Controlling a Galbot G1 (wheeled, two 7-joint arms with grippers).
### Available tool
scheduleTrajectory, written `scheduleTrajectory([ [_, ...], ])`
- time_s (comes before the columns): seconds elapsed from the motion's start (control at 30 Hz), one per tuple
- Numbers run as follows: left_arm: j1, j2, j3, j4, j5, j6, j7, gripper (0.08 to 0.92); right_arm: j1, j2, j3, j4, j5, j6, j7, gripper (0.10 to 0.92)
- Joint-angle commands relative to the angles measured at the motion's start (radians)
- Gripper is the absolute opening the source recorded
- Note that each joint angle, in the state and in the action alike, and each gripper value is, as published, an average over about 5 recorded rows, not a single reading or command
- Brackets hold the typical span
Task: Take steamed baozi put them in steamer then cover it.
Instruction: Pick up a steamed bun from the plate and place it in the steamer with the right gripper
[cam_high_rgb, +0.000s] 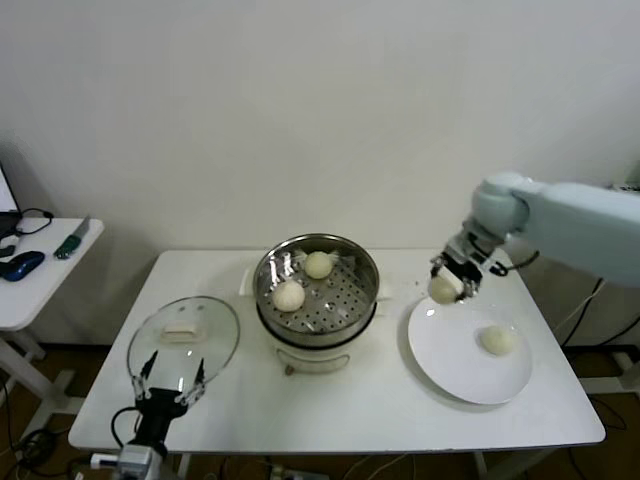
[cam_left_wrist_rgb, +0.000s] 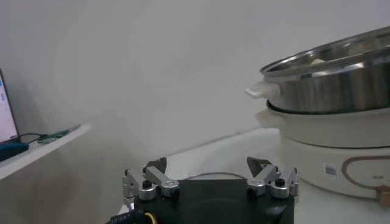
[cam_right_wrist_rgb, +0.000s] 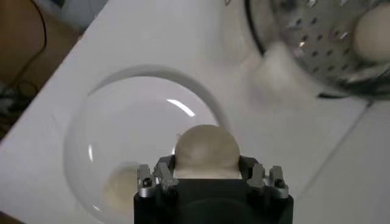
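The steel steamer (cam_high_rgb: 317, 262) sits on its white cooker base at the table's middle and holds two cream-white baozi (cam_high_rgb: 289, 295) (cam_high_rgb: 318, 264). My right gripper (cam_high_rgb: 447, 283) is shut on a third baozi (cam_right_wrist_rgb: 205, 149) and holds it above the left edge of the white plate (cam_high_rgb: 450, 355), to the right of the steamer. A fourth baozi (cam_high_rgb: 498, 340) lies on the plate. The steamer's perforated bottom (cam_right_wrist_rgb: 317, 30) shows in the right wrist view. My left gripper (cam_high_rgb: 166, 378) is open and idle at the table's front left, near the glass lid (cam_high_rgb: 184, 335).
A white side table (cam_high_rgb: 30, 280) with small items stands at the far left. The lid lies flat on the table left of the steamer. The steamer's rim and cooker base (cam_left_wrist_rgb: 332, 131) rise close to the left gripper's side.
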Motion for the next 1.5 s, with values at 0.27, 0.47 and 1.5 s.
scheduleTrajectory([
  [0.27,0.014,0.003,0.016,-0.028,0.008,0.001,0.001,0.823,0.093,0.449,0.017,-0.052,-0.080,0.293,-0.033,0.687],
  [0.47,0.031,0.003,0.003,-0.038,0.003,-0.003,0.001,0.823,-0.035,0.551,0.061,-0.116,-0.201,0.339,-0.028,0.687],
  [1.5,0.029,0.013,0.005,0.029,-0.017,-0.043,0.008,0.823,-0.192,0.575,0.060,-0.112,-0.264,0.325,-0.015,0.726],
])
